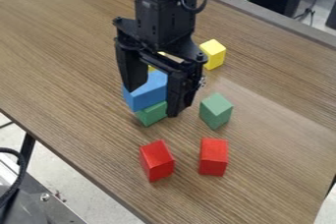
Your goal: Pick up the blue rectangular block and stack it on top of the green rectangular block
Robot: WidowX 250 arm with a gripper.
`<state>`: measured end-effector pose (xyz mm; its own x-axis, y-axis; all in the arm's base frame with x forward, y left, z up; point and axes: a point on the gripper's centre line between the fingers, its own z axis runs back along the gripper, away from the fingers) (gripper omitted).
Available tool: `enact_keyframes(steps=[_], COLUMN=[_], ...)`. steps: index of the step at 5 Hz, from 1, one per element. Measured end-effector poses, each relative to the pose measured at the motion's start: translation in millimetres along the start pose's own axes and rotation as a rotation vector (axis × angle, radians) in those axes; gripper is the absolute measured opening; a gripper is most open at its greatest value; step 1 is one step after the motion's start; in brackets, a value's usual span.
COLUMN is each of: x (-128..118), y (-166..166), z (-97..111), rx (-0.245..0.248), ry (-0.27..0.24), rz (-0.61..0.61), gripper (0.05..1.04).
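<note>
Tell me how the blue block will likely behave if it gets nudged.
The blue block should stay stiff, judging by its crisp edges and flat faces. Those faces make rolling unlikely. Resting on the green block below it, it could slide or tip off if pushed sideways.

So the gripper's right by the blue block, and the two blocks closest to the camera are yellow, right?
Nearly! The camera view shows that the two closest blocks are red, not yellow. The gripper is right by the blue block.
</note>
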<state>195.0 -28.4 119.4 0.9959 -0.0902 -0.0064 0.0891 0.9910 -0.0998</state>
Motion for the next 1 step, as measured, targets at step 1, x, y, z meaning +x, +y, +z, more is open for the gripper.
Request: enact_keyframes(steps=[1], x=[0.0], y=[0.0], z=[-0.3], rx=[0.0], ry=[0.002], rz=[0.003], gripper=[0.999])
